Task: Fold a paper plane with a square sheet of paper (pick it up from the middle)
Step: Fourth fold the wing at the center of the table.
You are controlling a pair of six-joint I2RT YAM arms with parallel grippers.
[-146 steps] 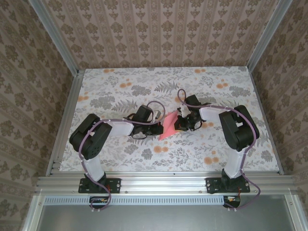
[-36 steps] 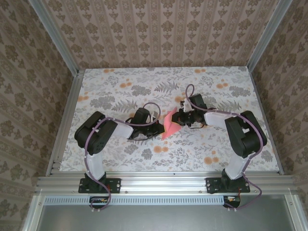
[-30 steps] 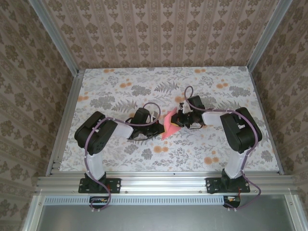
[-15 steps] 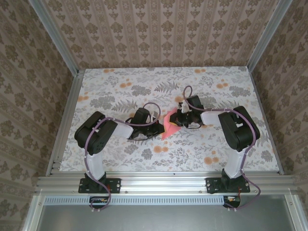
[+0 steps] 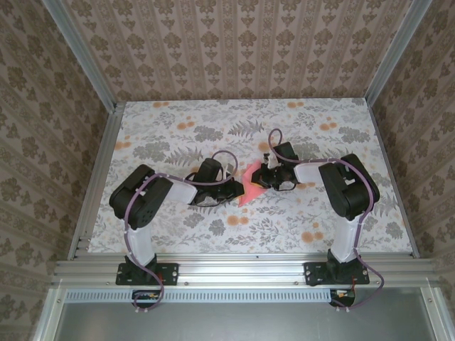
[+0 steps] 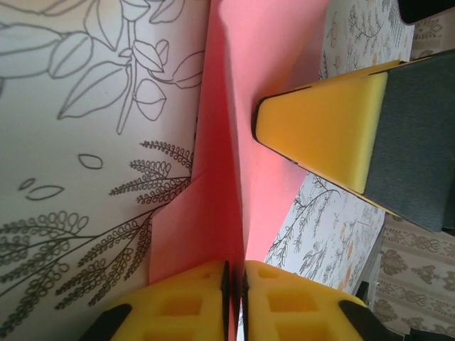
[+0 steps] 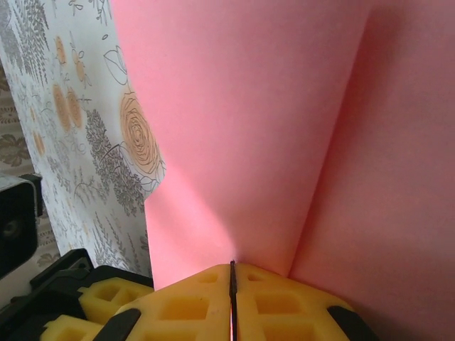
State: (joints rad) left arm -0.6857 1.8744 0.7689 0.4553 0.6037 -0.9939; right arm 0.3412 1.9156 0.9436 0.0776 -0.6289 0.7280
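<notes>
Place: robot test cell, lab-like.
Frame: aluminium posts point(image 5: 77, 48), rail point(image 5: 234, 269) in front.
Walls: wallpapered panels point(image 5: 242, 42).
Table: floral cover point(image 5: 163, 121), two arms point(image 5: 142, 200) bolted at its edge.

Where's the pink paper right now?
In the top view the pink paper is at the middle of the table, pinched between the left gripper on its left and the right gripper on its right.

From above, the pink sheet point(image 5: 247, 195) was largely covered by the left hand point(image 5: 238, 190) and the right hand point(image 5: 260, 180), its folds too small to read. In the right wrist view it ran off the top and right edges.
</notes>
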